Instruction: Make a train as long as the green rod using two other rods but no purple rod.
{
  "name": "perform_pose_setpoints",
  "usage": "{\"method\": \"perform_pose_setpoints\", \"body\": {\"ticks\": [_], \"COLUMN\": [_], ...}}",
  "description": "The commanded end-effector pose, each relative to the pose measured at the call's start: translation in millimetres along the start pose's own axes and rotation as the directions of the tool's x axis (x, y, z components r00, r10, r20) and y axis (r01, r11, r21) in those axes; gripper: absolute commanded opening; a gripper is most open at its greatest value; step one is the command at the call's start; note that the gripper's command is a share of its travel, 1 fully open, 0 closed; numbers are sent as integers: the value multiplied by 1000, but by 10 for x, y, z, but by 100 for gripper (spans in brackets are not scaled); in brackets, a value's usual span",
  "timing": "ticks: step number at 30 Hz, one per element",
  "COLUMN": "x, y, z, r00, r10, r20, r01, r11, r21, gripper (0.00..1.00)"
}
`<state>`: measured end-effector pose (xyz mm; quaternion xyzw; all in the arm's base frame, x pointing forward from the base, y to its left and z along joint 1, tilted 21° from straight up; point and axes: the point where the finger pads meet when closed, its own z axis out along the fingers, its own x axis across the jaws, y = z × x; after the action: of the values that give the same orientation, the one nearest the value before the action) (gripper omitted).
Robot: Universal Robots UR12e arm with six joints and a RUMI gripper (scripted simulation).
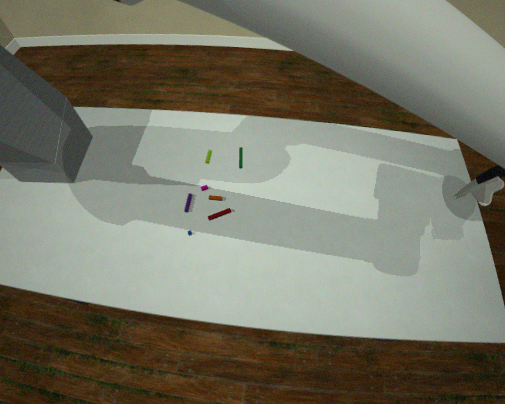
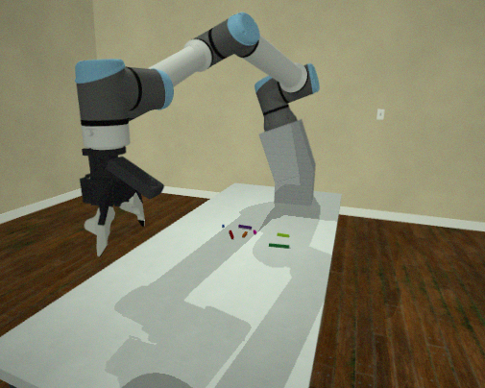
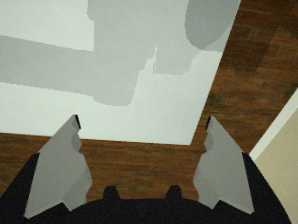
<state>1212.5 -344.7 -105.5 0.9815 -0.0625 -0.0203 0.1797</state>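
Note:
The green rod (image 1: 241,157) (image 2: 278,246) lies apart from the lime rod (image 1: 208,156) (image 2: 283,235), both towards the top of the top view. The magenta rod (image 1: 204,188) (image 2: 254,232) lies close to the orange rod (image 1: 215,198) (image 2: 245,234), not in line with it. The red rod (image 1: 219,214) (image 2: 231,234) lies slanted below the orange one. The blue rod (image 1: 190,233) (image 2: 223,226) lies alone. No two rods touch end to end. My gripper (image 2: 121,239) (image 3: 144,116) is open and empty, high up and far from all rods, near the table's far-right end in the top view.
The purple rod (image 1: 188,202) (image 2: 245,227) lies left of the orange and red rods in the top view. The arm's grey pedestal (image 1: 28,115) (image 2: 291,163) stands at the left end of the white table (image 1: 283,300) (image 2: 214,288). The wrist view shows a table corner and no rods.

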Motion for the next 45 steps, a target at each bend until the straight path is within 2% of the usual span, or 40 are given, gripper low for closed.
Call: {"method": "perform_pose_setpoints", "body": {"ticks": [1,9,22,29,36,38,45], "x": [-29,-128,-511,-937,-1525,-1525,-2273], "y": [2,-3,-28,-61,-93,-93,-135], "z": [-10,18,111,204,358,358,549], "r00": [1000,1000,994,981,948,948,886], "r10": [-9,-31,-110,-196,-318,-318,-464], "r20": [-2,-3,-3,-3,-4,-4,-6], "r01": [9,31,110,196,318,318,464], "r11": [1000,1000,994,981,948,948,886], "r21": [0,-1,-2,-2,-4,-4,-6], "gripper": [100,100,100,100,100,100,100]}}
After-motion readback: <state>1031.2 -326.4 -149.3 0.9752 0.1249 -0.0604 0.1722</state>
